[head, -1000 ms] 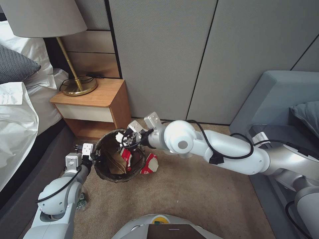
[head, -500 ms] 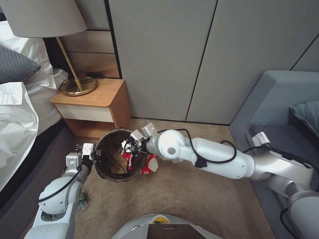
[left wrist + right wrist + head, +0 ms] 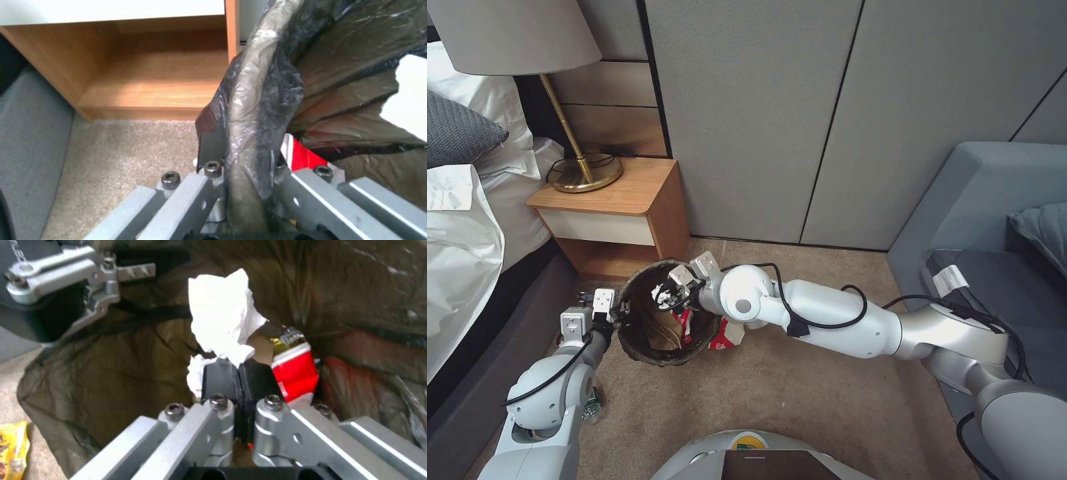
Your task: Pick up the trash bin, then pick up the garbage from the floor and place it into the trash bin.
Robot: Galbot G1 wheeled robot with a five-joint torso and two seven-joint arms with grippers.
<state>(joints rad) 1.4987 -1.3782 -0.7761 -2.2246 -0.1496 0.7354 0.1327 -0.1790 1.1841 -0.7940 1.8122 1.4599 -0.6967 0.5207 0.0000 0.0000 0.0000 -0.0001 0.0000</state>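
Observation:
The trash bin (image 3: pixel 650 357), lined with a dark bag, stands on the carpet floor (image 3: pixel 800 393). My left gripper (image 3: pixel 616 312) is shut on its rim; up close the fingers (image 3: pixel 307 186) clamp the bagged rim (image 3: pixel 253 110). My right gripper (image 3: pixel 666 295) hovers over the bin's opening, shut on a white tissue wad (image 3: pixel 222 316) that hangs between its black pads (image 3: pixel 220 380). A brown paper bag (image 3: pixel 662 331) and a red wrapper (image 3: pixel 293 370) lie inside the bin. Another red-and-white wrapper (image 3: pixel 728 333) lies on the floor against the bin's right side.
A wooden nightstand (image 3: pixel 620 213) with a brass lamp (image 3: pixel 586 170) stands just behind the bin. The bed (image 3: pixel 467 220) runs along the left and a grey sofa (image 3: pixel 980 200) along the right. Small litter (image 3: pixel 592 403) lies beside my left arm, and a yellow snack wrapper (image 3: pixel 12 446) lies on the carpet.
My right arm has swung left and down, carrying the tissue from the bin's far-right rim to over its opening. The left gripper and the bin have stayed put.

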